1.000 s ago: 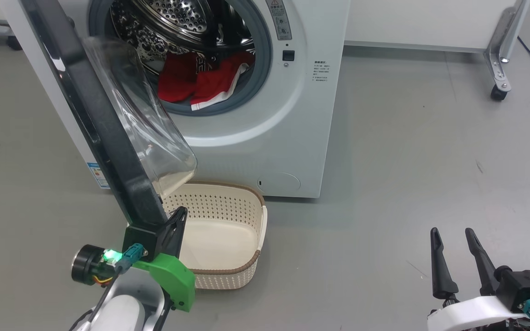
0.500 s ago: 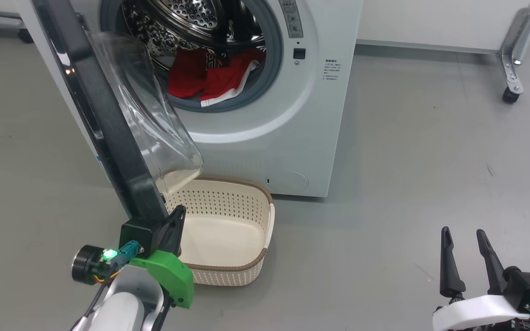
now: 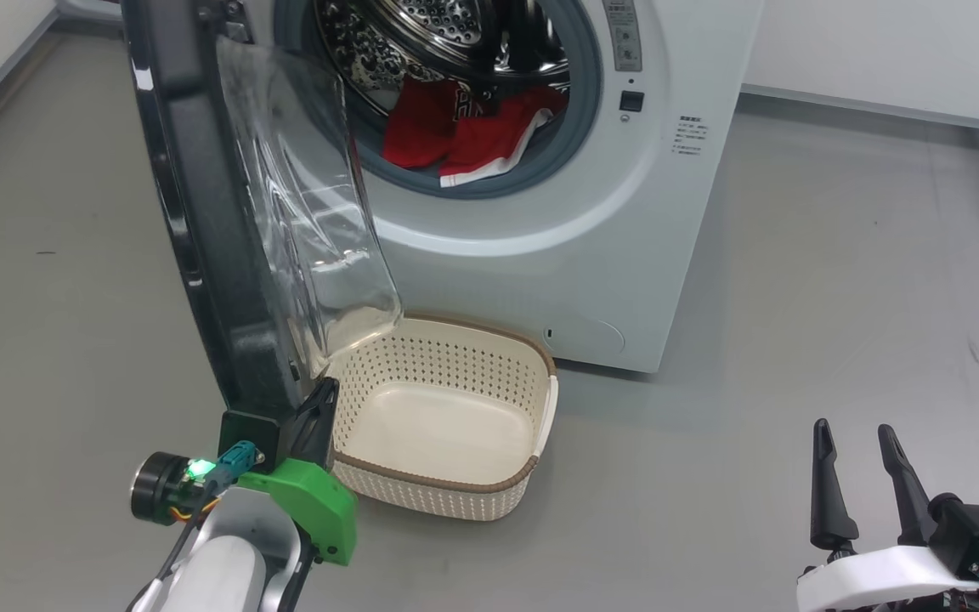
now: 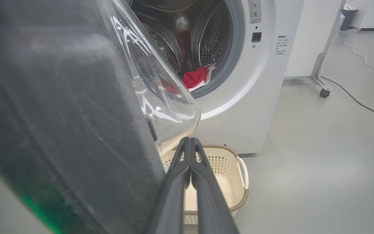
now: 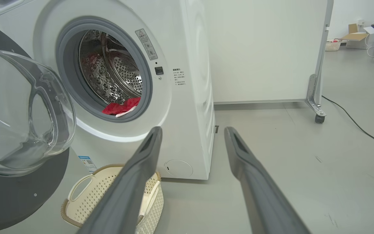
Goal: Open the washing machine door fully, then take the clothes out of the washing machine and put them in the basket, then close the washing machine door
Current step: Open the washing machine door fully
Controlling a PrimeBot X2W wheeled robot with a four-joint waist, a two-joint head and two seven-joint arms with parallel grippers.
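Washer [image 3: 625, 255] is white, front-loading, on a grey floor [image 3: 795, 340]. Door [image 3: 200, 212] is swung out from washer's front, hinged on washer's left side, black rim edge-on in head view, clear glass bulge facing the opening. Clothes [image 3: 464, 127] are red with white trim, bunched inside washer at the bottom of the opening, a white-edged bit lying on the grey lip. Basket [image 3: 455, 501] is cream, empty, on the floor just in front of washer's base and under the door's glass. Left gripper [image 3: 328, 389] is in front of washer, just beside the door's lower rim; jaws pressed together, holding nothing; contact with rim unclear. Right gripper [image 3: 851, 427] is well off in front of washer's right side, well above floor, jaws wide, empty.
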